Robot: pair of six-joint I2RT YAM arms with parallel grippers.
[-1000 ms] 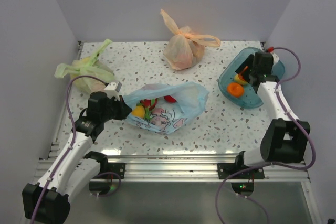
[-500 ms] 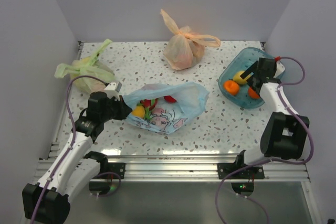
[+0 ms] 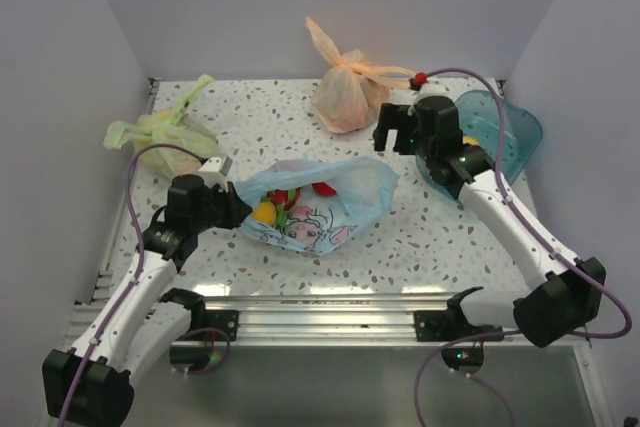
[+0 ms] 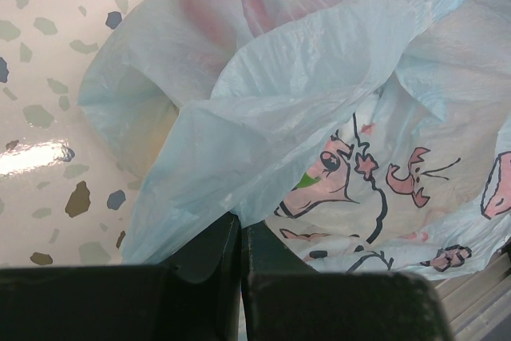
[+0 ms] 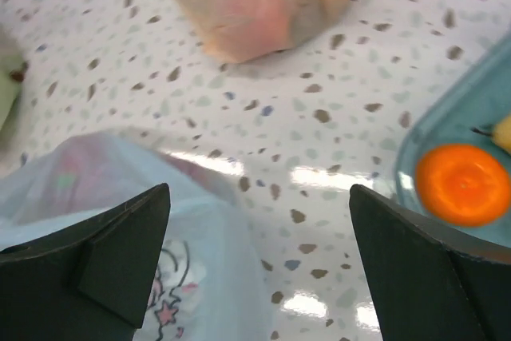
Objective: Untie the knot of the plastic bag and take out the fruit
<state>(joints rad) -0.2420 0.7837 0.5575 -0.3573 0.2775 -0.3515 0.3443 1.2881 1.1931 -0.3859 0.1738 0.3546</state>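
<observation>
Bag (image 3: 320,202) lies crumpled, cartoon print up. L gripper (image 3: 238,210) is at bag's left edge, fingers (image 4: 209,257) pressed together on a fold of film. Yellow fruit (image 3: 264,212) & red fruit (image 3: 322,188) show thru the plastic; rest inside is a blur. R gripper (image 3: 393,133) hovers just past bag's far-right corner, spread wide, nothing btwn. Right of bag, tray (image 3: 512,132) is half hidden by R arm. R wrist view shows orange fruit (image 5: 461,184) in it, plus a yellow bit cut off at frame edge. Peach bag (image 3: 348,97) sits behind bag, green bag (image 3: 160,129) to bag's far left.
</observation>
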